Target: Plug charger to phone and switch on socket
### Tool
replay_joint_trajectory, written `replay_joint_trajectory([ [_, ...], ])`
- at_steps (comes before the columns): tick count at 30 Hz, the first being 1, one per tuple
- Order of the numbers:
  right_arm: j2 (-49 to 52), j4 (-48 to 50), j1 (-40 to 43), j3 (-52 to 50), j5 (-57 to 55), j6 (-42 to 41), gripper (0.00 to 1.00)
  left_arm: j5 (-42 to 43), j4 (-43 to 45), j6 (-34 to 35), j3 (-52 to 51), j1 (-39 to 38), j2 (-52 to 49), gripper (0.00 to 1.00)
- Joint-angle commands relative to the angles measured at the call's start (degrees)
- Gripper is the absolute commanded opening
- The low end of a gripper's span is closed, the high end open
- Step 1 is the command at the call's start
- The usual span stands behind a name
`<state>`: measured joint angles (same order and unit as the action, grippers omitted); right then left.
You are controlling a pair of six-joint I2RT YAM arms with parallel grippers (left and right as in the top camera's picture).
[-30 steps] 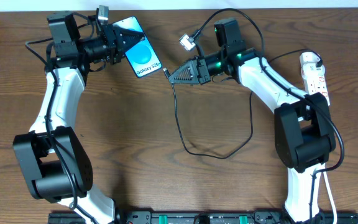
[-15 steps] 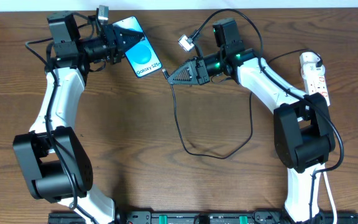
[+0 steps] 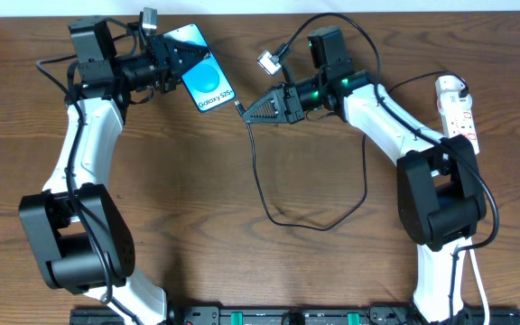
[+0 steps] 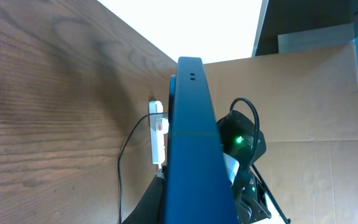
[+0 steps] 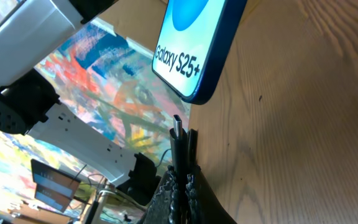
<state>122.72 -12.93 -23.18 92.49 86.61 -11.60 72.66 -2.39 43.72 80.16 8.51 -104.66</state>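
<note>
Both arms are reaching inward at the far side of the table, bringing phone and plug tip close together.

The left gripper (image 3: 173, 58) is clamping the phone (image 3: 208, 81) by its upper end and holding it lifted and tilted, its blue screen showing overhead. The right gripper (image 3: 247, 112) is pinching the charger (image 3: 257, 176) just behind its connector tip (image 5: 176, 127), which is pointing at the phone's lower edge, very near it but apart. The thin black cable is drooping in a loose loop across the dark, grained wooden table (image 3: 242, 271). The white socket (image 3: 457, 113) is lying at the table's right edge, well apart from both. A brown cardboard panel (image 4: 303, 99) is standing behind.
</note>
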Motion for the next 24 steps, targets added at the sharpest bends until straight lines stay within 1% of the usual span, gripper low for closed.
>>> replay_joint_trajectory([
  [1,-1.0,0.1,-0.8,0.1,1.7,-0.4,0.01,0.1,0.8,0.5,0.7,-0.1,1.3,0.07],
  [4,-1.0,0.1,-0.9,0.1,1.7,-0.4,0.01,0.1,2.1,0.8,0.7,-0.2,1.3,0.07],
  [10,-1.0,0.1,-0.9,0.1,1.7,-0.4,0.01,0.2,5.8,4.6,0.7,-0.2,1.3,0.08],
  [16,-1.0,0.4,-1.3,0.1,1.6,-0.4,0.01,0.1,7.0,4.7,0.7,-1.3,1.3,0.07],
  [20,-1.0,0.5,-1.5,0.1,1.7,-0.4,0.01,0.1,9.7,4.7,0.7,-2.4,1.3,0.07],
  [24,-1.0,0.6,-1.5,0.1,1.7,-0.4,0.01,0.1,9.9,4.7,0.7,-2.5,1.3,0.08],
])
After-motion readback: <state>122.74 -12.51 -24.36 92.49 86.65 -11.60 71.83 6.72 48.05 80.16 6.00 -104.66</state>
